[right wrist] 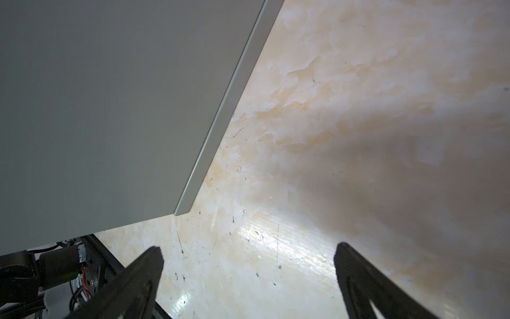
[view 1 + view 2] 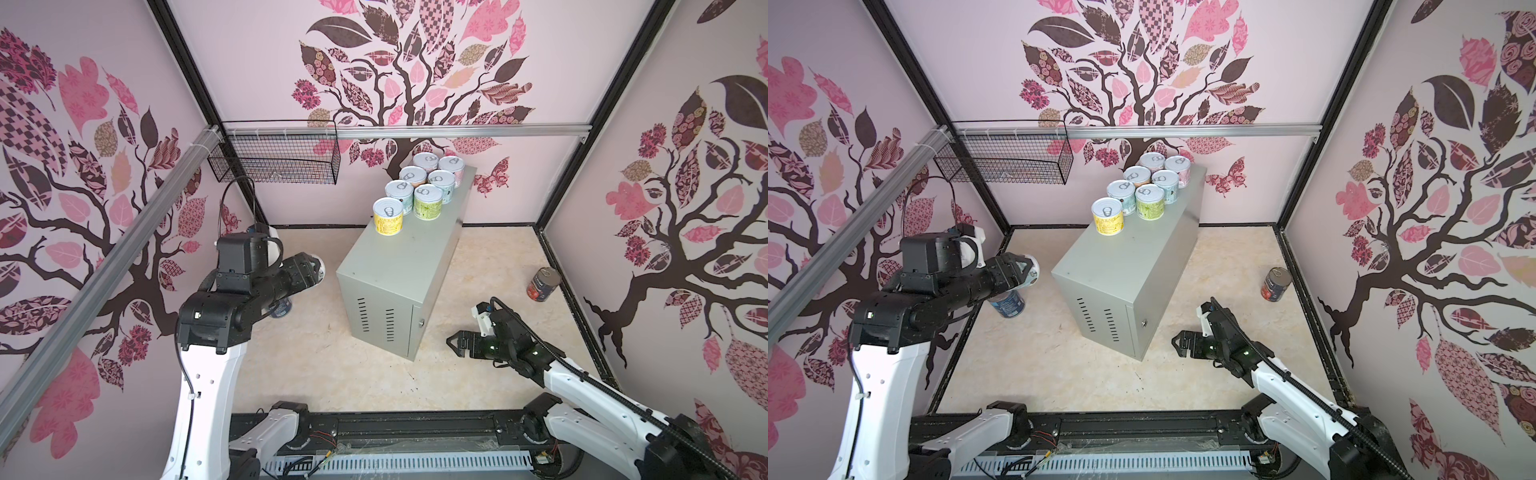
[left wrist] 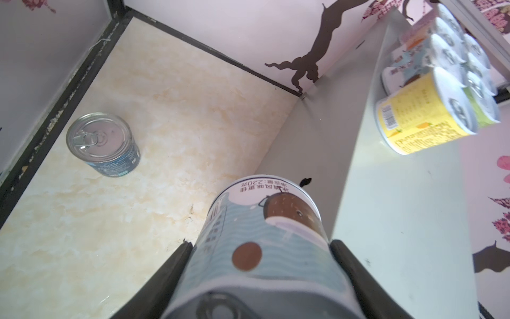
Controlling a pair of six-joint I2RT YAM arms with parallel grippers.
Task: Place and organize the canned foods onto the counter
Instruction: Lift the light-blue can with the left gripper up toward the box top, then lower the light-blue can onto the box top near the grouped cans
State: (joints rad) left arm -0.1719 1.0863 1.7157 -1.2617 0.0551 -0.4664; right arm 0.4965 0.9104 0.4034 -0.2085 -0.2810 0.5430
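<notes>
Left gripper [image 3: 260, 245]: pinching one short can [image 3: 276, 218] by its sides. The can has a pale-blue label with a brown figure and is carried lying over, aloft at 9 o'clock of the counter [image 2: 399, 266], not yet above it.
Right gripper [image 1: 248, 247]: spread, empty, low by the counter's 5 o'clock corner.
Placed: seven short cans [image 2: 428, 199], upright, in two tidy rows at the 12 o'clock end; the near half is bare.
Outstanding:
- the held can;
- blue can [image 3: 103, 143], upright on the floor [image 2: 316, 365] at 9 o'clock;
- tomato can [image 2: 543, 283], on the floor at 3 o'clock, seemingly upright, though small in view.
</notes>
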